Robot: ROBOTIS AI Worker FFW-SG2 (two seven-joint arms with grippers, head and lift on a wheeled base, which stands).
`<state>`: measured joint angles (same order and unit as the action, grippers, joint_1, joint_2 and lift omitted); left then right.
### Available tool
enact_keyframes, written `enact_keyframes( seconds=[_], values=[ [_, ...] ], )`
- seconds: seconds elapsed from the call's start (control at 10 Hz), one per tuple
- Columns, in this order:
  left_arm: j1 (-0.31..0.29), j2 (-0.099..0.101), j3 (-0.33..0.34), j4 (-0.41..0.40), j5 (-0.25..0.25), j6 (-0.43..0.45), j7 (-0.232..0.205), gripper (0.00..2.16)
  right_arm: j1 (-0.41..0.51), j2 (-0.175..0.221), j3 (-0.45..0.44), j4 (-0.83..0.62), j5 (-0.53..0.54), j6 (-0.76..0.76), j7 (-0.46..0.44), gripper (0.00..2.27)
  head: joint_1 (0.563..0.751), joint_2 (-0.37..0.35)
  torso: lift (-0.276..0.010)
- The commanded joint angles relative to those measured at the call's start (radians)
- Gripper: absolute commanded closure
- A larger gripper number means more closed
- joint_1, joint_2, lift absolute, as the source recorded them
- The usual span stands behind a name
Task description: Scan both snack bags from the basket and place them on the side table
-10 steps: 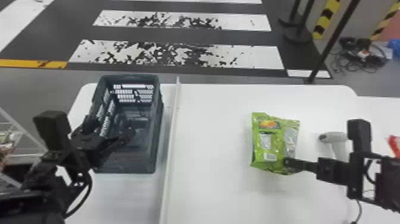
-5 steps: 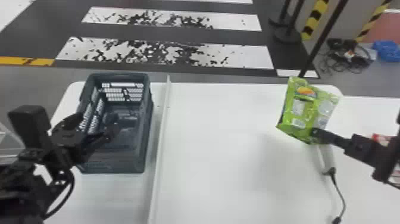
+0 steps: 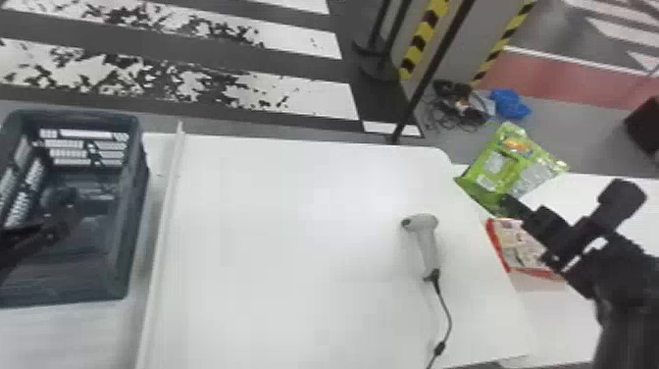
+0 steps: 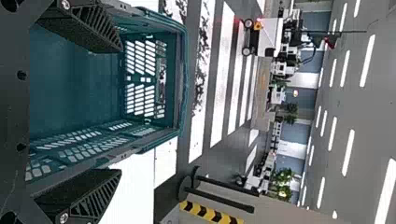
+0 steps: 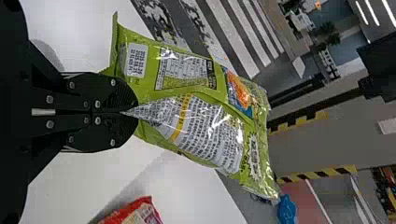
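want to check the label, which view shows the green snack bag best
The right wrist view: the green bag is close, printed panels facing the camera, one end held by the right gripper. The head view shows it smaller, beyond the red-edged bag.

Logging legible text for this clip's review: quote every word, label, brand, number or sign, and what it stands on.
None can be quoted reliably.
Green snack bag, held by the right pincer: its white label and printed panels are too small or blurred to read.
Red-edged snack bag: print too blurred.
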<state>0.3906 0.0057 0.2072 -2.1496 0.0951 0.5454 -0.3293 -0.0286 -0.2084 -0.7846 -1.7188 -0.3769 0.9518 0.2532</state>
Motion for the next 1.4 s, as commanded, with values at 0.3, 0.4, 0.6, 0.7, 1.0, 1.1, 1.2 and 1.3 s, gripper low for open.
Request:
enact_keyframes(
  seconds=[0.3,0.4,0.6,0.7,1.0,1.1,1.2,1.3],
  values=[
    [-0.009,0.008,0.0,0.013,-0.002,0.0,-0.001,0.08,-0.134,-0.101,-0.005,0.386,0.151,-0.278,-0.235,2.25,0.695,-0.35,-0.075],
    [-0.021,0.007,-0.011,0.025,-0.002,0.0,-0.002,0.08,-0.135,-0.12,-0.004,0.45,0.154,-0.33,-0.264,1.96,0.695,-0.35,-0.075],
    [-0.029,0.005,-0.026,0.043,-0.003,-0.003,-0.004,0.08,-0.157,-0.164,0.002,0.579,0.162,-0.388,-0.301,0.08,0.695,-0.35,-0.075],
    [-0.024,0.003,-0.026,0.042,-0.003,-0.003,-0.005,0.08,-0.157,-0.164,0.004,0.597,0.171,-0.428,-0.307,0.0,0.695,-0.35,-0.075],
    [0.005,-0.008,-0.043,-0.007,-0.037,-0.003,-0.002,0.08,-0.013,-0.072,0.057,0.363,0.125,-0.566,-0.307,0.04,0.695,-0.35,-0.075],
    [0.013,-0.008,-0.054,-0.023,-0.051,-0.003,0.001,0.08,0.058,-0.028,0.097,0.232,0.124,-0.609,-0.307,0.04,0.695,-0.35,-0.075],
    [0.019,-0.008,-0.068,-0.035,-0.071,-0.006,0.003,0.08,0.127,0.015,0.143,0.094,0.118,-0.612,-0.307,0.04,0.695,-0.35,-0.075],
    [0.027,-0.008,-0.084,-0.033,-0.092,-0.031,0.015,0.08,0.193,0.05,0.203,-0.018,0.105,-0.624,-0.307,0.04,0.695,-0.35,-0.075]
  ],
)
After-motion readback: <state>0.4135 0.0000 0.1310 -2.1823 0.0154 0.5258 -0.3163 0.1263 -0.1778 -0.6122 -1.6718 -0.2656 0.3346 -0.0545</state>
